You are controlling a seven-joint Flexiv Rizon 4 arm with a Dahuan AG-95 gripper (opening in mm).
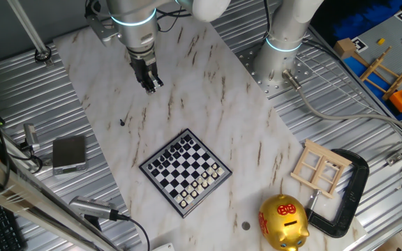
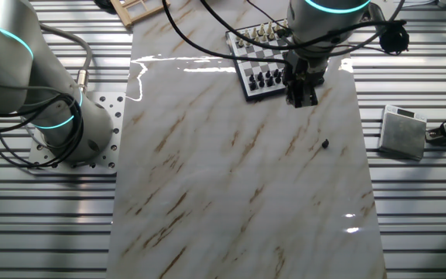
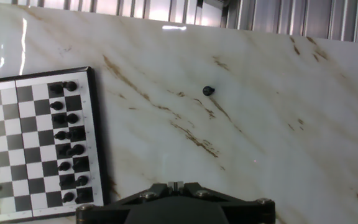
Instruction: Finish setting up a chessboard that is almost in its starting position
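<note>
The chessboard (image 1: 185, 172) lies on the marble tabletop, with black pieces along one side and white pieces along the other. It also shows in the other fixed view (image 2: 265, 58) and at the left of the hand view (image 3: 36, 143). One small black piece (image 1: 123, 121) lies alone on the marble, off the board; it also shows in the other fixed view (image 2: 325, 143) and in the hand view (image 3: 208, 91). My gripper (image 1: 152, 86) hangs above the marble between the board and the loose piece (image 2: 301, 99). Its fingertips (image 3: 175, 185) are together and hold nothing.
A golden piggy bank (image 1: 283, 222), a pale wooden frame (image 1: 319, 167) and a black clamp (image 1: 347, 195) sit to the right of the board. A grey box (image 1: 69, 153) lies beside the marble (image 2: 403, 132). A second arm's base (image 1: 285, 42) stands at the slab's edge.
</note>
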